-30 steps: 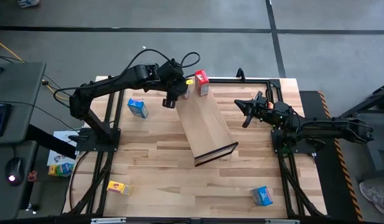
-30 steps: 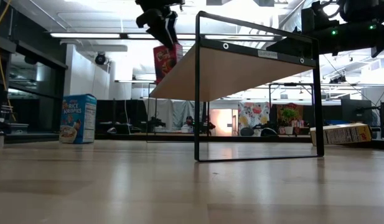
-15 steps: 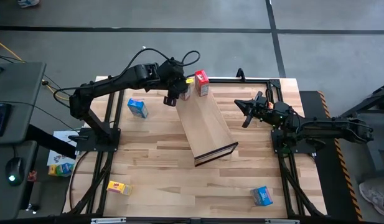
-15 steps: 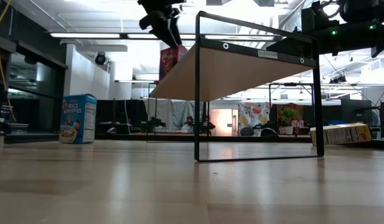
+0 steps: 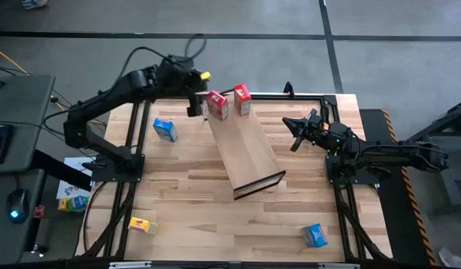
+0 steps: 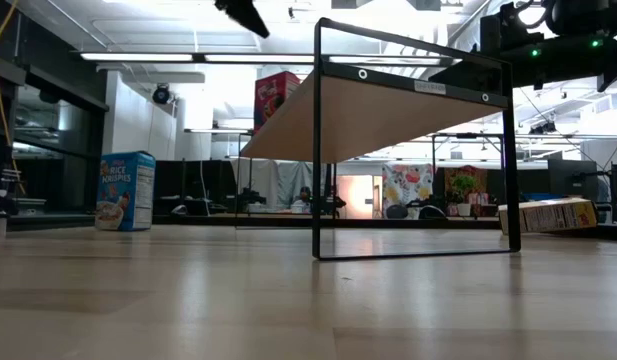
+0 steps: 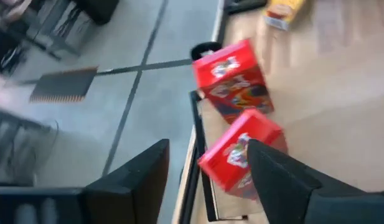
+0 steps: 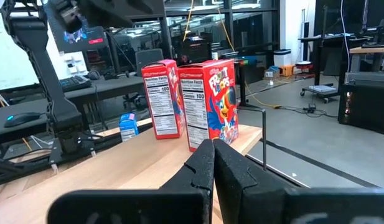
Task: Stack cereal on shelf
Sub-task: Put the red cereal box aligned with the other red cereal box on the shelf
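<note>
Right wrist view shows both red boxes (image 8: 192, 99) upright on shelf (image 8: 126, 165).

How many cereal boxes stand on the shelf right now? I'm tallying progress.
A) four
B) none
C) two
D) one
C: two red boxes stand side by side at the far end of the shelf; the other boxes in view lie on the table.

Butcher-block table (image 5: 185, 194) carrying a light-wood shelf (image 5: 245, 149) set diagonally. Two red cereal boxes (image 5: 217, 105) (image 5: 242, 99) stand side by side at the shelf's far end. On the tabletop lie two blue boxes (image 5: 165, 130) (image 5: 314, 235) and one yellow box (image 5: 143, 224).
</note>
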`<action>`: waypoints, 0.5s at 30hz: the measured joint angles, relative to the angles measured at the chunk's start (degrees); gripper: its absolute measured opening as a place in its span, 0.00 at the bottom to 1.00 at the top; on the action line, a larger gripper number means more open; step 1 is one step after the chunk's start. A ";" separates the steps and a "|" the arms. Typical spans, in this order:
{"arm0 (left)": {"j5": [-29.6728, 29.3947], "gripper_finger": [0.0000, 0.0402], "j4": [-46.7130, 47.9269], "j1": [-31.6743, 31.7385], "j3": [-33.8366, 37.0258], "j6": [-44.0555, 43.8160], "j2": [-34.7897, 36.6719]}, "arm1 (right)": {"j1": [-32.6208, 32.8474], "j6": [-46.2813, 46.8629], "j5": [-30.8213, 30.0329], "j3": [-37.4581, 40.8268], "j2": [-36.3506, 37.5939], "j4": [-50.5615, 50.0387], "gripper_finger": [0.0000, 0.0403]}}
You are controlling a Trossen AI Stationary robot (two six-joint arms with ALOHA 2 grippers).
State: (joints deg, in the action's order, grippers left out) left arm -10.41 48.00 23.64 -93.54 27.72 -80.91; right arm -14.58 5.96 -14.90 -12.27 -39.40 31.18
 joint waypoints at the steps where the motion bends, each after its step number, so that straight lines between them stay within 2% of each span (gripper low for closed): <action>1: 0.01 0.47 -1.81 0.71 1.93 -1.52 1.05 | 0.00 0.00 0.01 0.00 0.00 0.00 0.00; 5: -0.40 0.29 -10.83 3.13 13.35 -6.32 5.87 | -0.01 0.00 0.02 0.00 0.00 0.00 0.00; 9: 0.17 0.06 -20.13 3.72 27.57 -8.63 11.58 | -0.01 0.00 0.02 0.00 -0.01 -0.02 0.00; 12: 2.53 0.03 -29.96 2.76 38.09 -13.00 16.28 | -0.01 -0.48 0.03 0.00 -0.01 -0.02 0.00; 15: 2.81 0.01 -43.77 1.52 48.61 -16.35 20.22 | 0.00 -1.04 0.04 0.00 -0.01 0.13 0.00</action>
State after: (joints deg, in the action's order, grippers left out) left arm -7.60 4.23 25.16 -44.94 11.37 -60.69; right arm -14.58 4.91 -14.85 -12.27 -39.42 31.31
